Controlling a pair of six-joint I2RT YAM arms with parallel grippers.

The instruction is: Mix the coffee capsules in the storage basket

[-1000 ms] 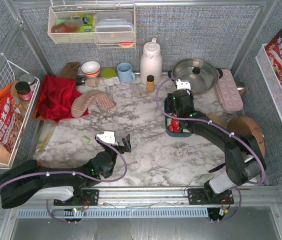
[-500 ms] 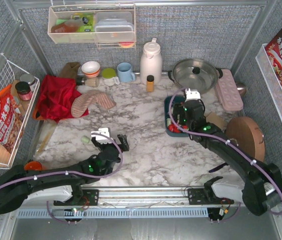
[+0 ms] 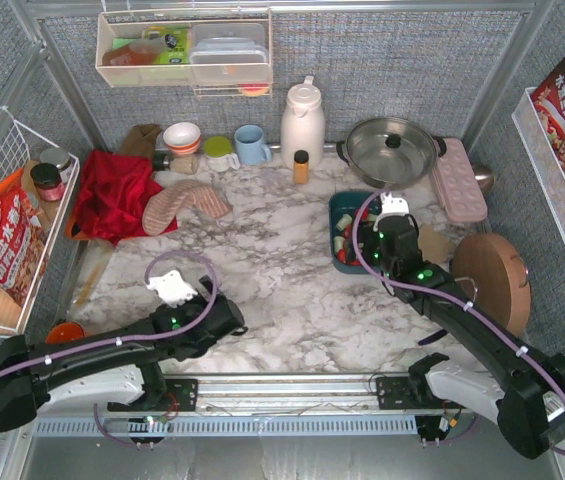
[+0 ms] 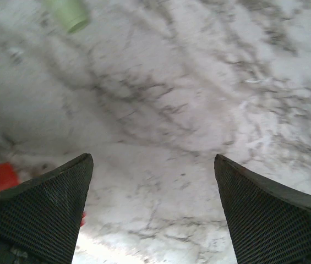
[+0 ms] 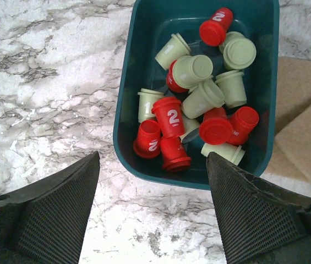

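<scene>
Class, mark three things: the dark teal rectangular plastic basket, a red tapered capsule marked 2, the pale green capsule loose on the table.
Teal basket [image 5: 129,93]: right wrist view, left wall.
Red capsule marked 2 [image 5: 169,116]: right wrist view, numbered side.
Loose green capsule [image 4: 69,13]: left wrist view, its body.

**Top view:** we look down from high behind the near edge over the whole marble table [image 3: 292,300]. **Left wrist:** we face the same table at close range. **Right wrist:** we look steeply down, close above the storage basket [image 5: 123,104], which the top view also shows.
</scene>
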